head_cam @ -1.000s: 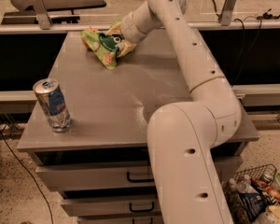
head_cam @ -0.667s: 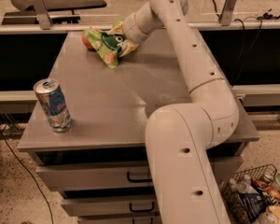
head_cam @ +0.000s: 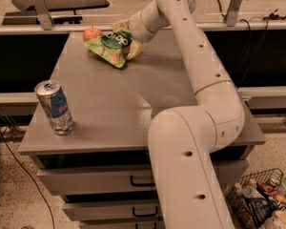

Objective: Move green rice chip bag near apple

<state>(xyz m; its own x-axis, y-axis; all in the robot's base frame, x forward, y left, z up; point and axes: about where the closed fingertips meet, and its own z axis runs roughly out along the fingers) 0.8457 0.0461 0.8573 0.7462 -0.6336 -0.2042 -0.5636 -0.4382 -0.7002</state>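
The green rice chip bag (head_cam: 110,45) lies tilted at the far middle of the grey table (head_cam: 114,99), its dark green circle with white letters facing up. The small red-orange apple (head_cam: 91,33) sits right behind the bag's left end, touching or nearly touching it. My gripper (head_cam: 128,36) is at the bag's right end, on the bag, at the end of the white arm that reaches over from the right. Its fingers are open and in view by the bag.
A blue-and-silver drink can (head_cam: 54,107) stands upright near the table's front left corner. Drawers (head_cam: 100,180) run under the tabletop. A wire basket of items (head_cam: 264,199) sits on the floor at the lower right. A rail (head_cam: 62,28) runs behind the table.
The bag has shifted slightly with the gripper at the far side of the table. The apple now shows from behind the bag's left end. The can has not moved.
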